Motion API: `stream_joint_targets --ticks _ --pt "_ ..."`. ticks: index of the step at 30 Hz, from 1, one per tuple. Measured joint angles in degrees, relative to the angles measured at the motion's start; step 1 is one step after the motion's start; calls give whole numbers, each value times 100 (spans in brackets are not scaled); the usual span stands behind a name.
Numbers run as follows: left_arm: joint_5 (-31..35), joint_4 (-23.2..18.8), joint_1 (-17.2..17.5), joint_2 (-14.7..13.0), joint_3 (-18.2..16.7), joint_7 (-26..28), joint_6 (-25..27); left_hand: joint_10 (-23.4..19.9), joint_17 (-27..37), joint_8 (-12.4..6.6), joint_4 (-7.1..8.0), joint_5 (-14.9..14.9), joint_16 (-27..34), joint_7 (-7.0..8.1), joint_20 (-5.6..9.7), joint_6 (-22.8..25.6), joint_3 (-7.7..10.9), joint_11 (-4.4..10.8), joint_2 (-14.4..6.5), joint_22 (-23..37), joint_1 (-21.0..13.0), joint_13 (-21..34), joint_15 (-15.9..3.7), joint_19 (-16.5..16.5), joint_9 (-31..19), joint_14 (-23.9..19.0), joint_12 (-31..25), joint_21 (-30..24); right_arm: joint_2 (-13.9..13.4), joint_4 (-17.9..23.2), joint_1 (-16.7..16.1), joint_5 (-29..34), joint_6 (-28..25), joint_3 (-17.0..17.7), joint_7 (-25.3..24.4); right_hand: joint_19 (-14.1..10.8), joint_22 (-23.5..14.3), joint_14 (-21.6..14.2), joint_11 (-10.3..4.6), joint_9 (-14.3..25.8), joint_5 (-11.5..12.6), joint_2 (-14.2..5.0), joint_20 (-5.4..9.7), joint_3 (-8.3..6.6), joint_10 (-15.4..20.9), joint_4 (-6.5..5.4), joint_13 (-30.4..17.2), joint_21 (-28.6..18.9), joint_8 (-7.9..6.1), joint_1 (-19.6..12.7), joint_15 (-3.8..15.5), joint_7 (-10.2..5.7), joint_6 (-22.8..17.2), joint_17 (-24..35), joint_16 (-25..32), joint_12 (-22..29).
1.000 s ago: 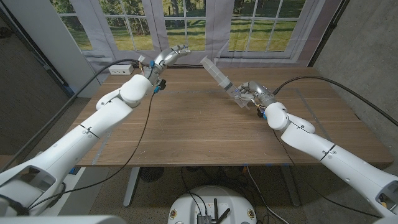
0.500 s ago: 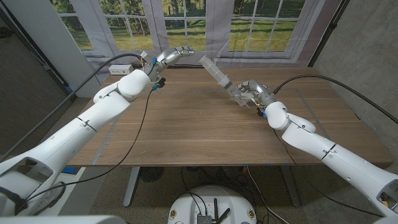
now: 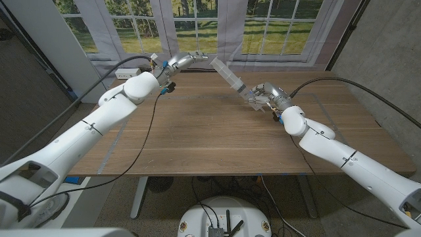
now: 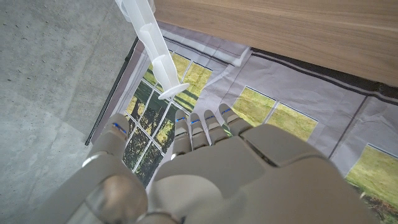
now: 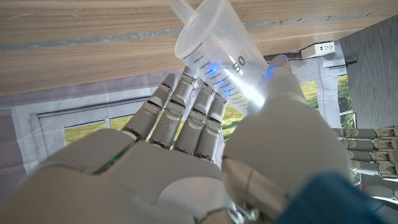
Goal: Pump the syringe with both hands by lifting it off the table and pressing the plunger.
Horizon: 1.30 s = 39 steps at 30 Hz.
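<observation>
Aloft, clear plastic syringe [image 3: 231, 78] gripped by right hand [image 3: 266, 96].

The syringe [image 3: 231, 79] was clear plastic with printed graduations on its barrel and a white plunger drawn far out. It was tilted, off the counter, its barrel gripped by the right fingers [image 5: 199, 112]. Its flat plunger end hung just beyond the left fingers [image 4: 205, 124], not touching them.

A lab-like test room: bare wooden table [image 3: 210, 131], concrete wall [image 3: 388, 59], power strip [image 3: 128, 74], taped sheeting printed with windows [image 3: 197, 26].
</observation>
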State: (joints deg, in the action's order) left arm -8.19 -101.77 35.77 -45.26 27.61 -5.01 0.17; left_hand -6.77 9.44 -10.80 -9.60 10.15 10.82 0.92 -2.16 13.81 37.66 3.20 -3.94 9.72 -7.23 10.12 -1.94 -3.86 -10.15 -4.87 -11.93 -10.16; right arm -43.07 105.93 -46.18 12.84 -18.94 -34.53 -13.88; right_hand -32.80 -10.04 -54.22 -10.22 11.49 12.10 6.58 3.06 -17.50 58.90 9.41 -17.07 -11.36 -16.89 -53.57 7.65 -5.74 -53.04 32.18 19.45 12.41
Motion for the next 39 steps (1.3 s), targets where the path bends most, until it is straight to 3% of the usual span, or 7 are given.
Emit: stream_joint_targets --ticks 22,27,39 --pt "-147 520 -301 194 160 -443 -431 -6 -11 21 10 0 -23 31 0 -31 -9 29 -1 0 -1 1 -1 0 0 -57 50 -27 1 -78 73 54 187 19 43 -51 1 -123 -22 11 -8 -7 11 48 60 0 -36 0 94 -8 28 -50 -50 170 -239 -27" --pt "-164 601 -335 236 187 -483 -482 109 -11 44 10 1 -23 103 0 -104 -9 140 -1 0 -1 1 -11 0 0 -108 95 -27 5 -132 97 52 260 34 56 -72 1 -150 -22 10 15 -6 -10 48 60 0 -37 0 116 -9 55 -19 -81 217 -294 -27" --pt "-196 750 -415 321 248 -558 -538 129 -11 73 10 4 -23 133 0 -136 -9 121 -1 0 -1 1 -12 0 18 -170 95 -27 64 -286 176 -21 421 48 92 -187 2 -181 -22 8 22 -6 23 93 60 0 -51 -40 118 -9 86 -20 -81 248 -335 -28"
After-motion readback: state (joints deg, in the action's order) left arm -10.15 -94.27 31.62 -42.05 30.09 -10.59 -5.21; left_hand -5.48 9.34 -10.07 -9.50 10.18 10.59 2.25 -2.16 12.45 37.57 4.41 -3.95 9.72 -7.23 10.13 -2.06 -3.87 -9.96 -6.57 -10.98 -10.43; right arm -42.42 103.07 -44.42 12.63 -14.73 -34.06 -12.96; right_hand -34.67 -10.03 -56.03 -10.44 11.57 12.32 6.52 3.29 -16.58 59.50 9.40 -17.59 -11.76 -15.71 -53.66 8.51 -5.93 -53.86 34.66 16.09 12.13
